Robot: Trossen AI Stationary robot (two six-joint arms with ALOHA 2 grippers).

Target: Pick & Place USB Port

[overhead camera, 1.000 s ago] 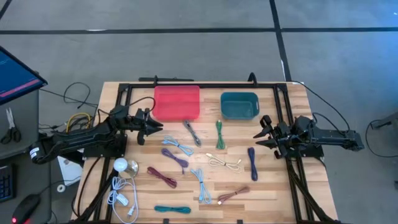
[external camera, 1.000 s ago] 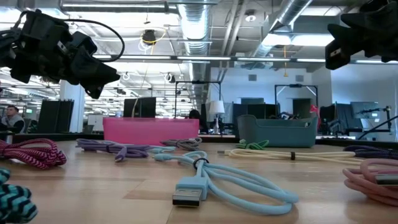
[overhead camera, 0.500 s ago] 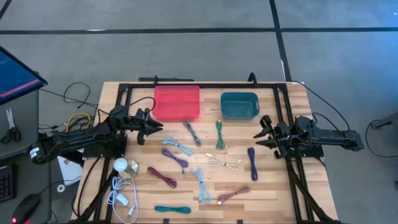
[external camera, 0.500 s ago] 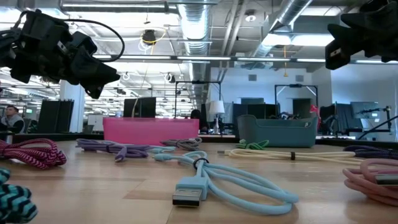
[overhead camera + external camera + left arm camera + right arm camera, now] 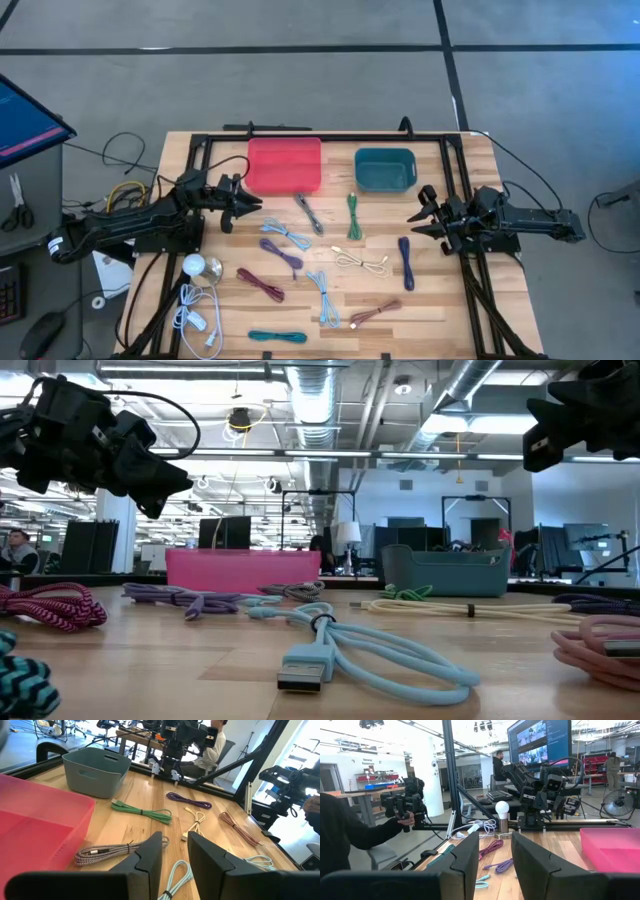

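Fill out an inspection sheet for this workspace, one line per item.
Surface: wooden table inside a black frame.
Job's things: red bin and teal bin at the far edge, nothing seen in either. Loose USB cables in front of them: green cable, grey braided cable, purple cable, cream cable, navy cable, maroon cable, light blue cable.
Clutter: bulb lamp and a white cable at the table's left corner.
Grippers: left gripper and right gripper both hover open above the table, holding nothing.
Cables: arm wiring off the left edge.
Surroundings: a person's sleeve beyond the table.
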